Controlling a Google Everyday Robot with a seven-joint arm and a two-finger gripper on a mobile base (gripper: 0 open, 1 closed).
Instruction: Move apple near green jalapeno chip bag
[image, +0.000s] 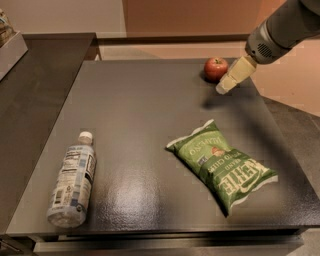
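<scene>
Apple sits at the far right of the dark table, close to the far edge, stem dimple roughly up as far as you can tell. Gripper hangs just right of it and a little nearer. Whether it's touching the apple or not, can't say which. You also can't tell whether it's spread or pressed together, since it reads as one pale block from this angle, and it carries nothing you can see. Green jalapeno chip bag lies flat toward the near right, well apart from the apple, its long side running from the table's middle out to the near right corner. Handling, my judgement: the apple is small, firm and fairly light, with smooth, slightly slippery skin, and it's round, so it will roll or squirt out of an off-centre pinch. Take it across the widest part, the middle of the belly, from opposite sides and coming down from above. Don't grab at the stem end or low against the table. Use a moderate squeeze; it bruises but won't crush. The bag looks puffy, soft and light and will likely skid or crumple if bumped, so set the apple down beside it, not on it, and expect a small roll on release. Water bottle lies on its side near left, well clear.
</scene>
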